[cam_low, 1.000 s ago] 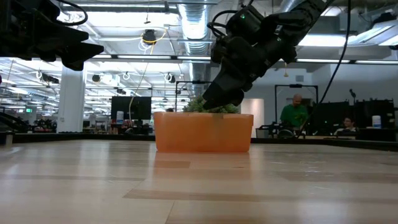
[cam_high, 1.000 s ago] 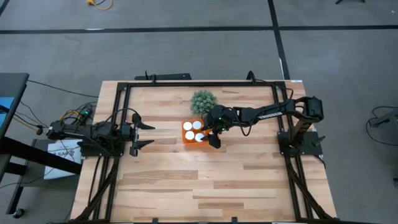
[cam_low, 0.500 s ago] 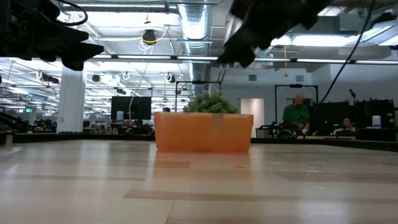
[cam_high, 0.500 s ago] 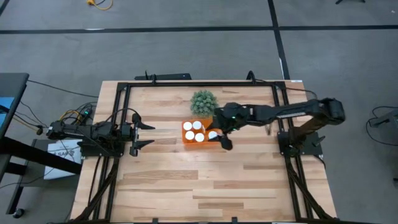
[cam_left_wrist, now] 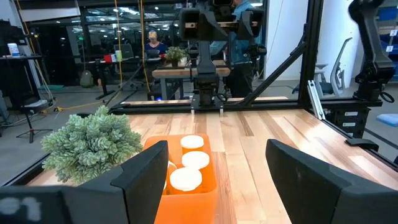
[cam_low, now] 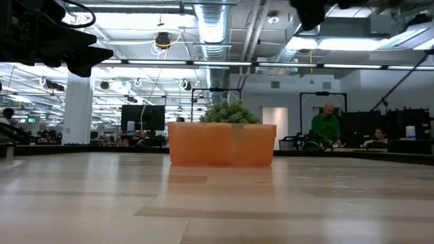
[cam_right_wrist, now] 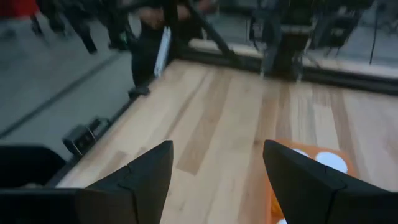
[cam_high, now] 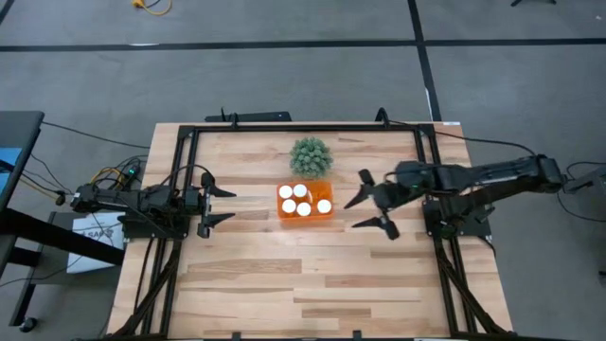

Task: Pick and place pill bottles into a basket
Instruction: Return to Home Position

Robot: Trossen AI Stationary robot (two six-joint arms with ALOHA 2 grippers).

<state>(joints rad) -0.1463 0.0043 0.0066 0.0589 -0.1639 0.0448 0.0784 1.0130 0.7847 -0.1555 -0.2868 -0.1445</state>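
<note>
We count five white-capped pill bottles (cam_high: pixel 300 190) inside the translucent orange basket (cam_high: pixel 316 191), none outside | right hand (cam_high: pixel 358 214) wide, near it | left hand (cam_high: pixel 234 205) wide, farther.

— Where do the cameras sit?
— One hangs overhead, looking straight down on the whole desk (cam_high: pixel 284 275). Another sits at desk level, close to the basket (cam_low: pixel 221 144), facing the room.
— And the wrists?
— One looks out behind the left pincer (cam_left_wrist: pixel 216 149), one behind the right pincer (cam_right_wrist: pixel 217 149). Both see the basket ahead.
</note>
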